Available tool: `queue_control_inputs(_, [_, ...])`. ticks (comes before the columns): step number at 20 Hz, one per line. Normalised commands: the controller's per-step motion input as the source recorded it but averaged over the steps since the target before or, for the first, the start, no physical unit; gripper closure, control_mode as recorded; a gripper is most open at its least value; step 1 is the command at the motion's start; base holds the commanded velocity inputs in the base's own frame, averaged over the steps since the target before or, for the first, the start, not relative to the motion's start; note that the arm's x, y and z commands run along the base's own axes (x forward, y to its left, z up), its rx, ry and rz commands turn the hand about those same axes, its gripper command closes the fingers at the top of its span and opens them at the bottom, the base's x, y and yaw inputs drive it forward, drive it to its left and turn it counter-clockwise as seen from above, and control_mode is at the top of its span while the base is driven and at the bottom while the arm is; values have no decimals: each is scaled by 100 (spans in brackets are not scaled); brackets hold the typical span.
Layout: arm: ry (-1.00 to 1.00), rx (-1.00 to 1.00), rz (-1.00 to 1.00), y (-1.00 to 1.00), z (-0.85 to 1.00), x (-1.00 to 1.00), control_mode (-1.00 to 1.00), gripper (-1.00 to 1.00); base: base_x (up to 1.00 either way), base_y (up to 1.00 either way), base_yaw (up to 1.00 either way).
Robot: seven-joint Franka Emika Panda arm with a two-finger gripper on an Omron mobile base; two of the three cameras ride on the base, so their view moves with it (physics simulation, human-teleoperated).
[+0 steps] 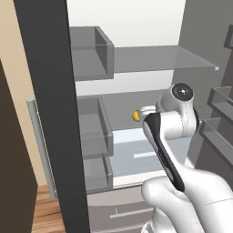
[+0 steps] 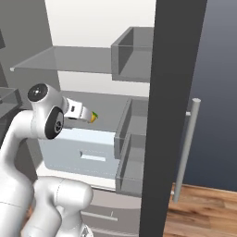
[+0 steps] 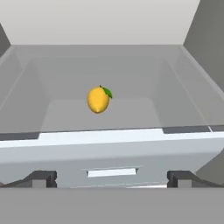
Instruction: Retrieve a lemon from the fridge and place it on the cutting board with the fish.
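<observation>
The fridge (image 1: pixel 136 32) stands open, its white back wall, glass shelf (image 1: pixel 164 59) and grey door bins (image 1: pixel 93 123) in plain sight from both base views, and the white arm reaches into the middle level. The jaws (image 3: pixel 112 178) are spread as wide as they go and have hold of nothing; in the hand view one dark fingertip (image 3: pixel 41 178) rises at the lower left and its partner at the lower right, with open space between them. Straight ahead of the jaws, and well beyond them, the lemon (image 3: pixel 98 99) lies on a glass shelf above a pale drawer (image 3: pixel 109 140), a little left of the line midway between the fingertips and apart from both. A small green leaf sits at its upper right end. The drawer's light front lip, with a slot handle, runs across just in front of the fingertips, between them and the fruit. In the left base view the lemon (image 1: pixel 136 116) shows as a small yellow spot just past the wrist, and in the right base view the lemon (image 2: pixel 94 117) sits right at the far end of the hand, partly hidden by it. A vertical silver handle (image 2: pixel 187 148) runs down the dark door edge off to the right of the jaws.
</observation>
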Motion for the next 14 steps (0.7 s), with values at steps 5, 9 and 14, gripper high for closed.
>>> queue_control_inputs(5, [4,0,0,15,-4,30,-100,-100,0,0,0])
queue_control_inputs(9, [0,0,0,7,-21,38,-100,-100,0,0,0])
queue_control_inputs(14, [0,0,0,0,-22,33,-100,-100,0,0,0])
